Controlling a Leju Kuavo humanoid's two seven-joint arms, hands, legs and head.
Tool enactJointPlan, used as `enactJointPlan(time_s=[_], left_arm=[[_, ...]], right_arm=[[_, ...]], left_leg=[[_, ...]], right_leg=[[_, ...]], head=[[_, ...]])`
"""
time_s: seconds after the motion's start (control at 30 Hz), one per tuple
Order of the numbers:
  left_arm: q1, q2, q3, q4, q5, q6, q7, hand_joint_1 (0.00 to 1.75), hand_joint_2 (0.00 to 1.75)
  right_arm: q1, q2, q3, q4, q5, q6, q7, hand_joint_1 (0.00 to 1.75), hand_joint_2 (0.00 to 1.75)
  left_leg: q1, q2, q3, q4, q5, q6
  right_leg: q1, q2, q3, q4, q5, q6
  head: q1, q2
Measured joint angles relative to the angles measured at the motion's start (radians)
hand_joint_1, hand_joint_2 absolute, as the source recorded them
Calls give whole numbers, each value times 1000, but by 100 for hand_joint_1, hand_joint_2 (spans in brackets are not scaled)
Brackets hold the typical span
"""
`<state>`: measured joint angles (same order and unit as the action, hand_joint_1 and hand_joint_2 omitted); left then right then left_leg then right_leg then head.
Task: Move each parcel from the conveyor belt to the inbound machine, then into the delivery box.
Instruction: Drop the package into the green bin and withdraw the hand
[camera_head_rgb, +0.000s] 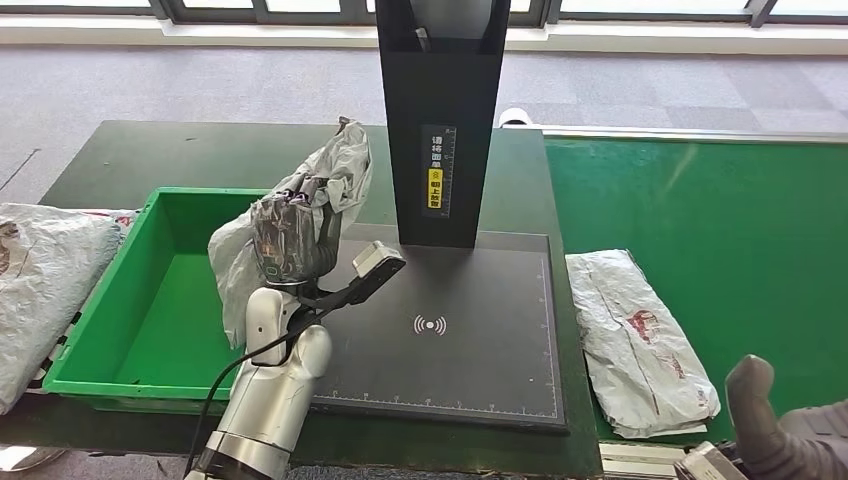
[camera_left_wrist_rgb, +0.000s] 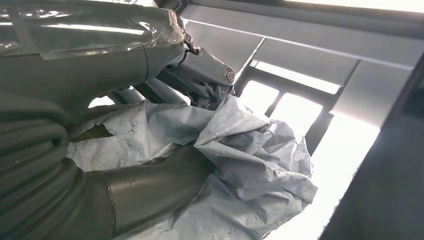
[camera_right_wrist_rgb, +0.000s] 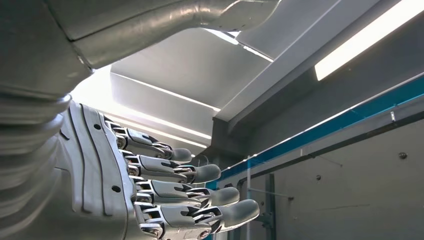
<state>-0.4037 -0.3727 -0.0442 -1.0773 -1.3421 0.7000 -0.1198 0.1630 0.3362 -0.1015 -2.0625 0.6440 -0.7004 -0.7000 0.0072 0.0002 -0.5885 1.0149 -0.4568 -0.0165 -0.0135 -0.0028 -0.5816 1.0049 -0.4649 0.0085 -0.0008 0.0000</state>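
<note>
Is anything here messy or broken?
Nothing looks broken. The grey plastic parcel in the left hand is badly crumpled, and another wrinkled grey parcel lies askew on the green conveyor belt. The green plastic box holds nothing yet.

The left arm (camera_head_rgb: 268, 400) is a silver, rounded shell built of stacked cylindrical segments, entering the head view at about 7 o'clock. A black cable (camera_head_rgb: 218, 392) loops along its 9 o'clock side. The left hand (camera_head_rgb: 293, 240) is dark grey with a glossy, plastic-wrapped back; a silver box-shaped camera module (camera_head_rgb: 377, 262) juts from the wrist on a black bracket toward 2 o'clock. The right hand (camera_right_wrist_rgb: 150, 192) shows a pale grey ribbed cover, a grooved silver palm plate with small screws, and dark-jointed fingers (camera_right_wrist_rgb: 200, 173) ending in smooth grey tips.
</note>
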Motion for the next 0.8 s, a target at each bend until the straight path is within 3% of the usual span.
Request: enactJointPlan(time_s=[0.1, 0.23, 0.27, 0.4, 0.8], left_arm=[[-1, 0, 42, 26, -24, 0, 8, 168, 175], [-2, 0, 89, 55, -33, 0, 14, 0, 175], [-2, 0, 99, 60, -26, 0, 13, 0, 175], [-2, 1, 141, 71, 16, 0, 6, 0, 0], [36, 3, 224, -49, 112, 0, -64, 0, 0]], right_arm=[[13, 1, 0, -3, 4, 0, 0, 0, 175], [22, 3, 0, -5, 7, 0, 0, 0, 175], [23, 4, 0, -5, 9, 0, 0, 0, 175], [25, 4, 0, -4, 13, 0, 0, 0, 175], [21, 4, 0, 19, 11, 0, 0, 0, 175]], left_leg=[[0, 0, 0, 0, 0, 0], [0, 0, 0, 0, 0, 0], [0, 0, 0, 0, 0, 0], [0, 0, 0, 0, 0, 0], [0, -1, -1, 0, 0, 0]], right_leg=[[0, 0, 0, 0, 0, 0], [0, 0, 0, 0, 0, 0], [0, 0, 0, 0, 0, 0], [0, 0, 0, 0, 0, 0], [0, -2, 0, 0, -1, -1]], head=[[0, 0], [0, 0], [0, 0], [0, 0], [0, 0]])
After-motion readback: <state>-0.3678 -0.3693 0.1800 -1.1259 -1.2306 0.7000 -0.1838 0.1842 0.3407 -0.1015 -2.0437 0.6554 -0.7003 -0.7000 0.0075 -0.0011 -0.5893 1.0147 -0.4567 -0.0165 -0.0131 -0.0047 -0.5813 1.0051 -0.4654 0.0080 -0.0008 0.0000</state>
